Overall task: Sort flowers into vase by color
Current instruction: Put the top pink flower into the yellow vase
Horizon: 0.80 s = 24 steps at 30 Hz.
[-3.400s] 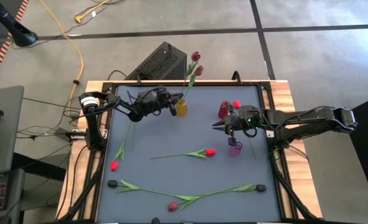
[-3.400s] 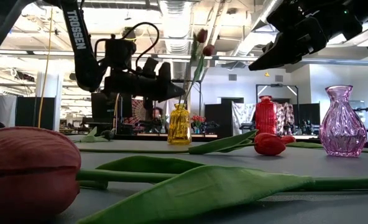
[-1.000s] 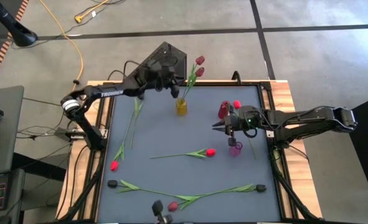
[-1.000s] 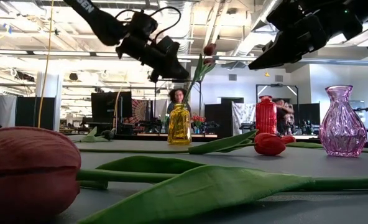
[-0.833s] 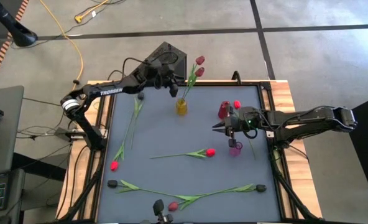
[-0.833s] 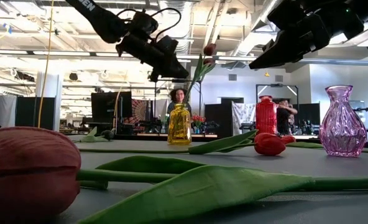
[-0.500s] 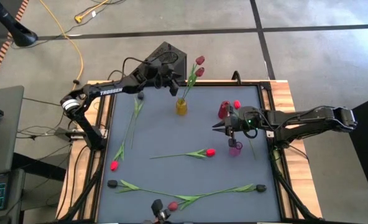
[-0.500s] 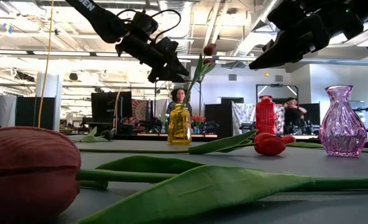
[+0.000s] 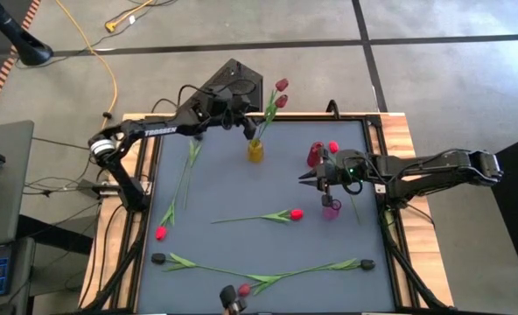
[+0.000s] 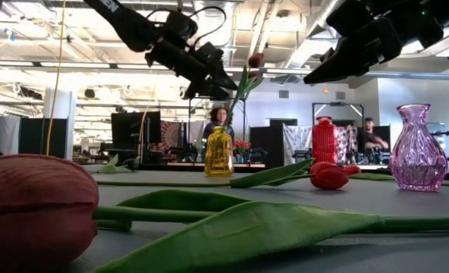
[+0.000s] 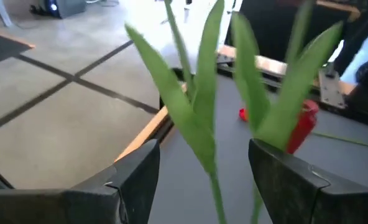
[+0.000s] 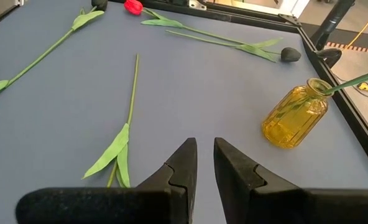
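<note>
Surface (image 9: 241, 188) grey, flowers scattered on it. My left tool (image 9: 244, 128) is up high at the far edge, just above the yellow vase (image 9: 255, 150), fingers (image 11: 137, 180) spread wide apart with green stems (image 11: 202, 124) passing between them, not gripped. Two maroon tulips (image 9: 281, 92) stand in the yellow vase, heads leaning out past the far edge; in the low view they rise beside the left tool (image 10: 217, 80). My right tool (image 9: 306, 176) hangs over the right half near the red vase (image 9: 315, 155) and pink vase (image 9: 331, 208), fingers (image 12: 181, 165) close together with a narrow gap, nothing held.

Red vase has a red tulip (image 9: 333, 147) by it. Loose on the surface: red tulip (image 9: 295, 213) mid-surface with its stem pointing left; red tulip (image 9: 161, 233) at the left side, stem running up toward the far edge; black tulip (image 9: 158, 259) at near left; black tulip (image 9: 367, 263) at near right; maroon tulip (image 9: 243, 290) at the near edge. Black box (image 9: 228, 87) behind the surface. Person (image 10: 218, 117) in the room behind, low view.
</note>
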### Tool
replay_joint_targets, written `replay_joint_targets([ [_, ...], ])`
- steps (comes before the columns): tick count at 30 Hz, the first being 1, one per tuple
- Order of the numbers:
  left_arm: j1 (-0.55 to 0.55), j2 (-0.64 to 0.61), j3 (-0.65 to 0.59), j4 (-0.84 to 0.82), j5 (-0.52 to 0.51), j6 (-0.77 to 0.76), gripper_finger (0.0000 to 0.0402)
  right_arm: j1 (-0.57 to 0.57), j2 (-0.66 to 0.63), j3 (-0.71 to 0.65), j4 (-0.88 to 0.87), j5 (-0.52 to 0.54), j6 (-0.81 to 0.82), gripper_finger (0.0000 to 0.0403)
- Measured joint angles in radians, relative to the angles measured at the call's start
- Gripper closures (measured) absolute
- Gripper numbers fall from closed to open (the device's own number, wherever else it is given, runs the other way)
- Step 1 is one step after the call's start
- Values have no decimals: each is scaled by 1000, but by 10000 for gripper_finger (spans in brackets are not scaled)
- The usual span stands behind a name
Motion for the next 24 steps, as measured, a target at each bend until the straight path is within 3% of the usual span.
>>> replay_joint_targets([
  [7, -5, 56, -1, 70, 24, -11, 169, 1, 0, 0, 0, 0, 0, 321],
  [15, -4, 56, -1, 43, 15, 12, 177, 0, 0, 0, -1, 0, 0, 321],
  [24, -4, 56, -1, 46, 21, 37, 261, 0, 0, 0, -1, 0, 0, 321],
])
